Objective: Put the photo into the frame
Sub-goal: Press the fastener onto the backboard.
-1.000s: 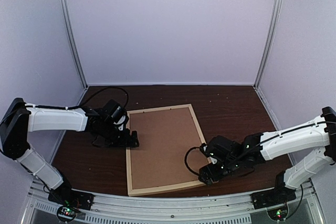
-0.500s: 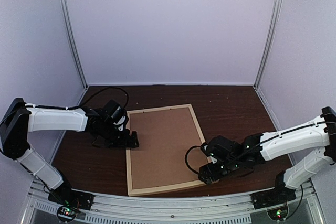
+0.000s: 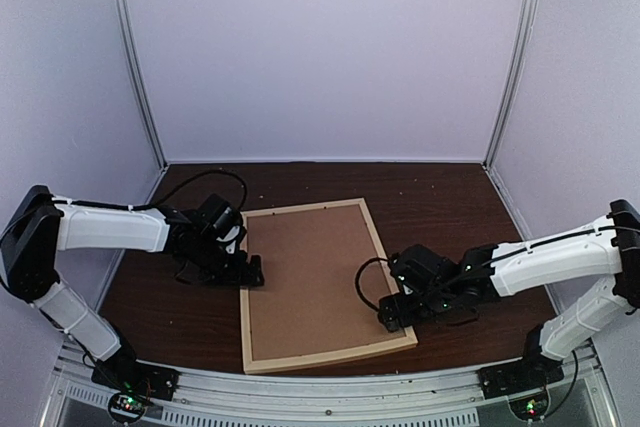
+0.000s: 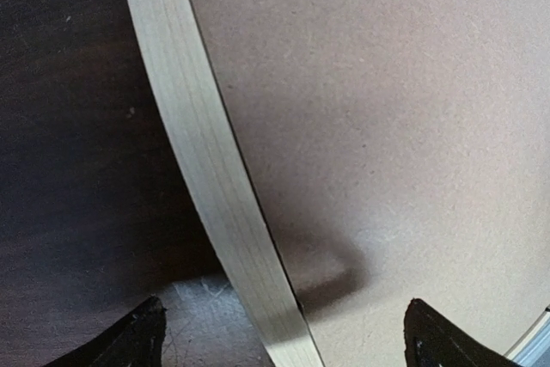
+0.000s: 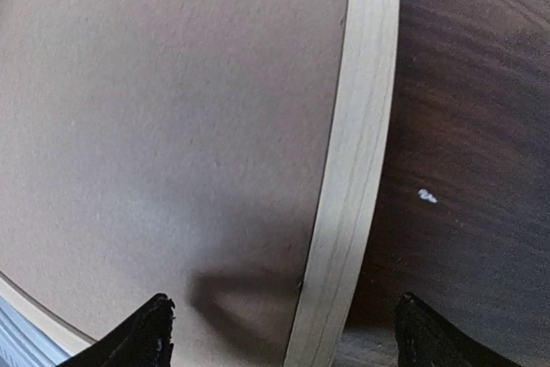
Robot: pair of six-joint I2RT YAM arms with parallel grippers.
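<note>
The pale wood frame [image 3: 373, 234] lies flat on the dark table with the brown backing board [image 3: 313, 277] filling it. The photo is hidden. My left gripper [image 3: 252, 270] is open, its jaws straddling the frame's left rail [image 4: 206, 161], one tip over the table and one over the board [image 4: 387, 109]. My right gripper [image 3: 392, 315] is open and straddles the frame's right rail [image 5: 352, 169], one tip over the board [image 5: 155, 100] and one over the table.
The dark wood table [image 3: 450, 207] is walled by pale purple panels with metal corner posts [image 3: 140, 67]. A metal rail [image 3: 330, 392] runs along the near edge by the arm bases. A small white speck [image 5: 426, 197] lies on the table right of the frame.
My right gripper has moved up along the frame's right rail, away from its near corner. My left gripper has barely shifted at the left rail.
</note>
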